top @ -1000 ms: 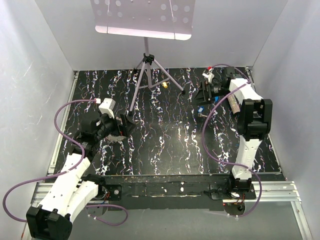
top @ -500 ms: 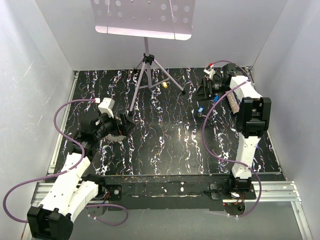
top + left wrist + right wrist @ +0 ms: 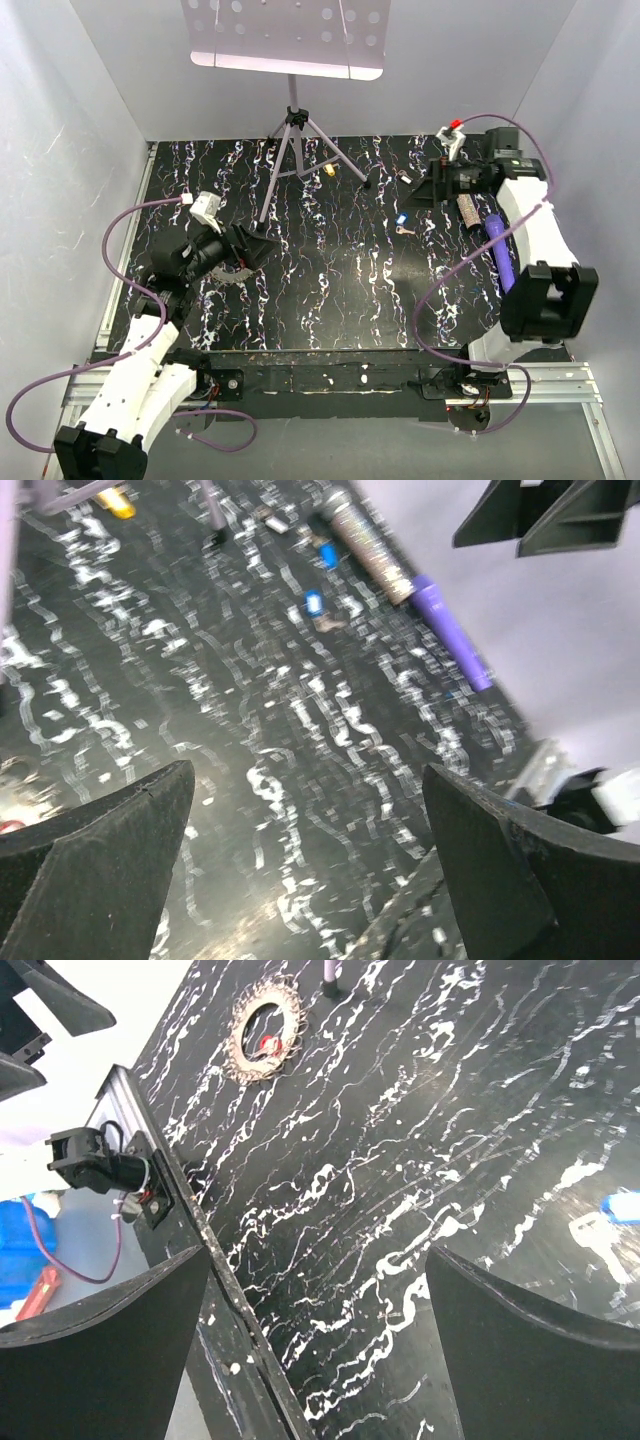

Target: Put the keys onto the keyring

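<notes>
White wall panels enclose a black tabletop (image 3: 330, 300) with white marbling. A tripod stand (image 3: 292, 125) sits at the middle of the far edge.

1. Left gripper (image 3: 255, 245): released, jaws fully spread, nothing between them. It hangs over the left half of the tabletop, about midway between the near and far edges. The left wrist view is motion-blurred, and only bare tabletop shows between the fingers (image 3: 120, 850).
2. Right gripper (image 3: 428, 190): released, jaws fully spread, holding nothing. It hangs near the far right corner and points toward the left edge.
3. Keyring (image 3: 238, 1045): lies flat on the tabletop in the left half, just beside and partly under the left gripper. The right wrist view shows its jagged loop whole, with a red key (image 3: 268, 1045) inside the loop. Whether that key is threaded on cannot be told.
4. Loose keys: a blue key (image 3: 402, 219) and a pale key (image 3: 404, 232) lie just beside each other in the right half, near the right gripper. A yellow key (image 3: 329, 171) lies near the far edge, beside a tripod foot. All three are well apart from the keyring.
5. Other items: a glittery tube (image 3: 467, 212) and a thick purple stick with a rounded head lie near the right edge.
</notes>
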`<action>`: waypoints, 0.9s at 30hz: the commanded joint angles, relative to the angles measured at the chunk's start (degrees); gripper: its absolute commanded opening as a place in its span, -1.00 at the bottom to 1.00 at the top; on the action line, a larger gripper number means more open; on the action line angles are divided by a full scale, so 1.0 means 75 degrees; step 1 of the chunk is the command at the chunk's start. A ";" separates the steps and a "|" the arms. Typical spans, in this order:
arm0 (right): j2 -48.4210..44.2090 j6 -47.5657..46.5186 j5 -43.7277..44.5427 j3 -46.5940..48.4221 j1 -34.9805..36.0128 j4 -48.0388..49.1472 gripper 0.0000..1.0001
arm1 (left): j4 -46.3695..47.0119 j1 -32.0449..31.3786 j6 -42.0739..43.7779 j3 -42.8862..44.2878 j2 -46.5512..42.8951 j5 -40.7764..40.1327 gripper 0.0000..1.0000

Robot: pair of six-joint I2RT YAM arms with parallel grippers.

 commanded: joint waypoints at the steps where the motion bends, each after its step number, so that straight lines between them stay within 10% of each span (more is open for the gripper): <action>1: -0.0685 -0.0110 -0.0125 -0.0538 -0.0648 0.0062 0.96 | 0.2360 0.0028 -0.2343 -0.0565 -0.0148 0.1083 0.96; 9: -0.2089 -0.0110 -0.0125 -0.1075 -0.0287 0.0062 0.96 | 0.5204 0.0028 -0.5197 -0.1353 0.0041 0.1541 0.96; 10: -0.2486 -0.0110 -0.0125 -0.1403 -0.0216 0.0062 0.96 | 0.4842 0.0028 -0.5104 -0.1318 -0.0053 0.1460 0.96; 12: -0.3179 0.1222 0.3767 -0.2187 -0.0215 0.1956 0.61 | 0.3126 0.0028 -0.4463 -0.1061 -0.0450 0.0865 0.96; 15: -0.3836 0.1226 0.3778 -0.2706 -0.0215 0.1961 0.61 | -0.0404 0.0028 -0.3068 -0.0300 -0.0943 -0.1148 0.96; 19: -0.4178 0.1226 0.3778 -0.2719 -0.0274 0.1961 0.61 | -0.1980 0.0016 -0.1906 0.0193 -0.1401 -0.2478 0.96; 27: -0.3663 0.1226 0.3778 -0.2051 -0.0321 0.1961 0.61 | 0.0614 0.0028 -0.2230 -0.0331 -0.1765 0.1090 0.96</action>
